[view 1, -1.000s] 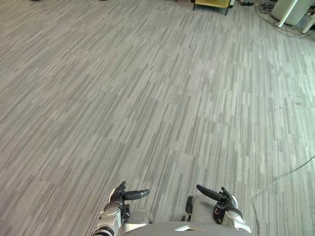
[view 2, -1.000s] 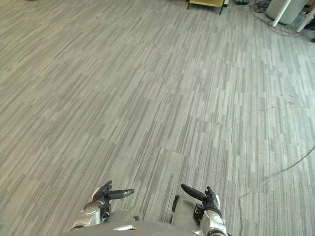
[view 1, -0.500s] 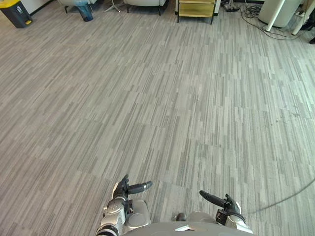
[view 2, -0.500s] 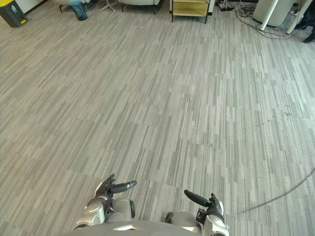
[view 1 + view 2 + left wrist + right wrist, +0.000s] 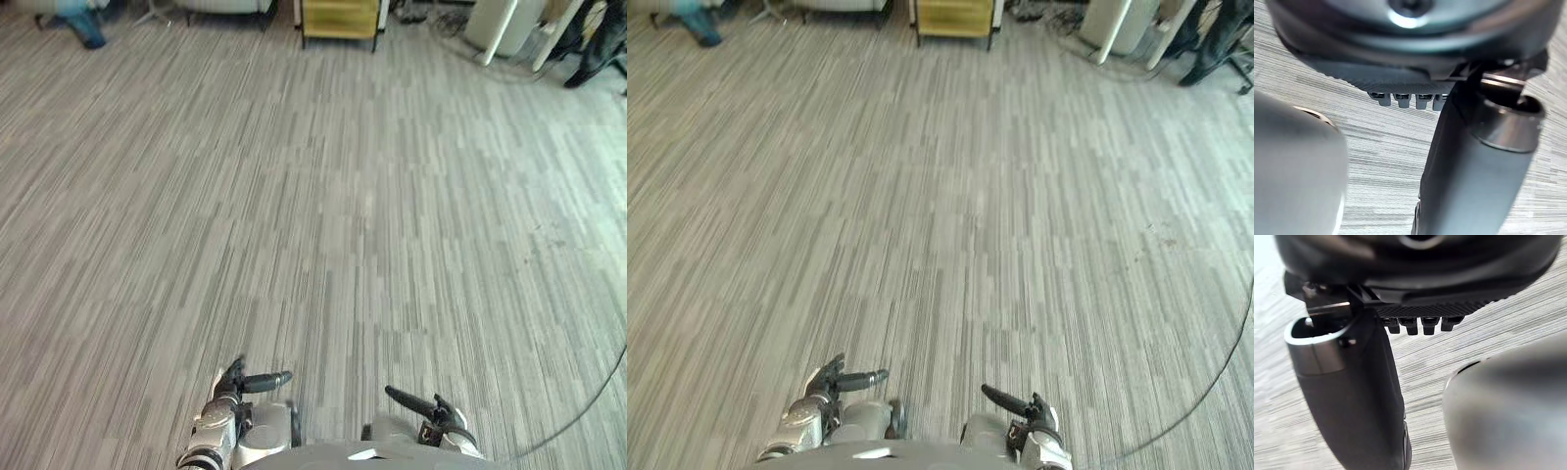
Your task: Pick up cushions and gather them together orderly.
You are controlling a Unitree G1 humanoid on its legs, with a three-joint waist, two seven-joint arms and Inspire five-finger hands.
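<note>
Left hand (image 5: 233,394) and right hand (image 5: 431,419) are held low over carpeted floor (image 5: 353,215), fingers (image 5: 1403,99) relaxed, nothing gripped | place of cushions cannot be told | judged light, soft; opposite edges to be taken

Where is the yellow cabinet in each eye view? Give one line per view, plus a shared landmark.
Left eye view: yellow cabinet at the top edge, just right of centre.
Right eye view: yellow cabinet at the top edge, about centre.
Shared landmark: the white post standing to the cabinet's right in both.
</note>
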